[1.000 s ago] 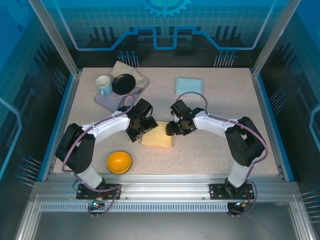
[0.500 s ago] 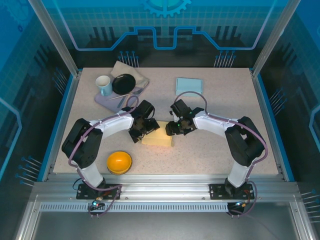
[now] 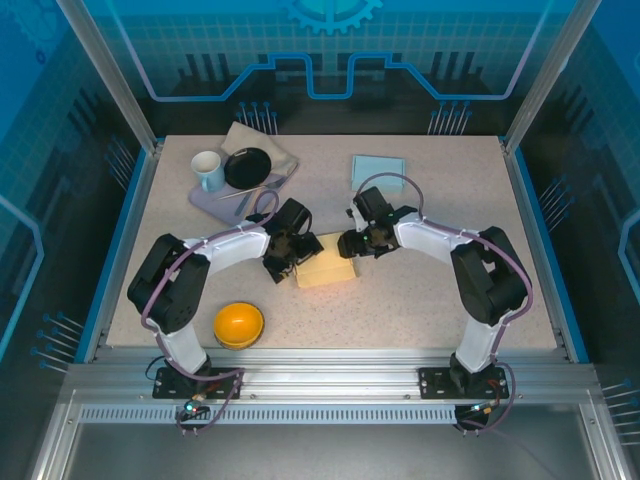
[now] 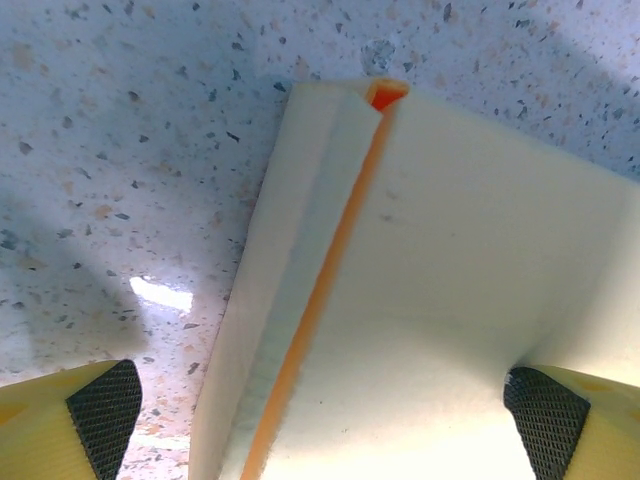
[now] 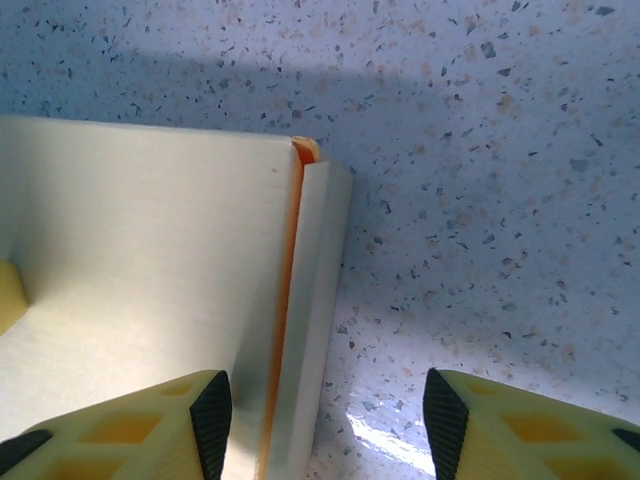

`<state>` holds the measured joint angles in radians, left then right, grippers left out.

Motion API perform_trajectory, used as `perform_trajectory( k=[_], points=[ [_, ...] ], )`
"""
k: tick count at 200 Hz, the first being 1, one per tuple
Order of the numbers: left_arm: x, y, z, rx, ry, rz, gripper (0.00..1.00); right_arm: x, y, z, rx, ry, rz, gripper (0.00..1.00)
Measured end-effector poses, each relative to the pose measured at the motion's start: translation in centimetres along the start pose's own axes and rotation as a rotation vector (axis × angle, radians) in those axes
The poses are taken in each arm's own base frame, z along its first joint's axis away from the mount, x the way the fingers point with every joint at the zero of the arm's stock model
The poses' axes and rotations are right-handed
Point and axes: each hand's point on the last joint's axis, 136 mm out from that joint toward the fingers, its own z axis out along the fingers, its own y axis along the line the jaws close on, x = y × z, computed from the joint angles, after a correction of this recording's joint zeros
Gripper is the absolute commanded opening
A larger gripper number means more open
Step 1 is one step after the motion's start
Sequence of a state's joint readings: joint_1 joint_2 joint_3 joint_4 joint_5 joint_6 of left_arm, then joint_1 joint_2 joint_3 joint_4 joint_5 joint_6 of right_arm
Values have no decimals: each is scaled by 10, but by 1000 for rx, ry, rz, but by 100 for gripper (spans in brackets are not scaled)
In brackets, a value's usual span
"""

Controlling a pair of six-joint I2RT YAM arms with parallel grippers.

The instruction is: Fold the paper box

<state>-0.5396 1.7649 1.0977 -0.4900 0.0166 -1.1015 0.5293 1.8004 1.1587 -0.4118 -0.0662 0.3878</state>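
Your left gripper (image 4: pixel 320 425) stands with its jaws wide apart and holds nothing. In the left wrist view one pad (image 4: pixel 100 405) hangs over the bare table (image 4: pixel 120 150) and the other over the top panel (image 4: pixel 470 230) of the paper box (image 4: pixel 400 340). The turned-over side flap (image 4: pixel 290 260) runs between them. Your right gripper (image 5: pixel 328 415) is apart too, less widely, and also grips nothing. It straddles the opposite flap (image 5: pixel 315 300), one fingertip above the panel and the other above the tabletop, with a strip of table showing beside the flap.

You find the box standing folded up, with raised side walls, at the middle of the table, between the two grippers.

Expect it to handle as thin, light card. It will likely skate across the smooth speckled surface if you push from one side only, so brace it from the other side whenever you press. The flaps look pre-creased, with orange showing down each fold line, and they will probably spring back when released. A hard pinch may dent or kink the paper, so close gently.

Take each flap by its free long edge, near mid-length rather than at a corner, so that it turns evenly along the crease. Because the flap lies low against the panel, getting a fingertip under its edge is probably the delicate part.
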Motion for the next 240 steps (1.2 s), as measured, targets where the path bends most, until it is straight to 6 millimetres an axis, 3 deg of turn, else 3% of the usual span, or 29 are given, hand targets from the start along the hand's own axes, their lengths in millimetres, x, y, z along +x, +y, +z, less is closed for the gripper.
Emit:
perform_trajectory(
  k=[34, 70, 88, 127, 159, 196, 240],
  points=[
    [0, -4, 3, 17, 4, -7, 99, 6, 0, -18, 17, 11, 24, 56],
    [0, -10, 7, 39, 11, -23, 99, 11, 25, -64, -8, -66, -32, 56],
    [0, -11, 7, 45, 12, -23, 99, 13, 32, -73, -13, -82, -50, 56],
    [0, -13, 8, 54, 14, -22, 99, 34, 11, -54, 62, 6, -11, 56],
    [0, -13, 9, 54, 16, -34, 99, 47, 4, -35, 81, 70, 17, 56],
    [3, -14, 9, 58, 35, -82, 99, 63, 6, -22, 45, 123, 60, 54],
    [7, -14, 8, 57, 60, -133, 99, 61, 14, -19, -2, 118, 77, 52]
  ],
)
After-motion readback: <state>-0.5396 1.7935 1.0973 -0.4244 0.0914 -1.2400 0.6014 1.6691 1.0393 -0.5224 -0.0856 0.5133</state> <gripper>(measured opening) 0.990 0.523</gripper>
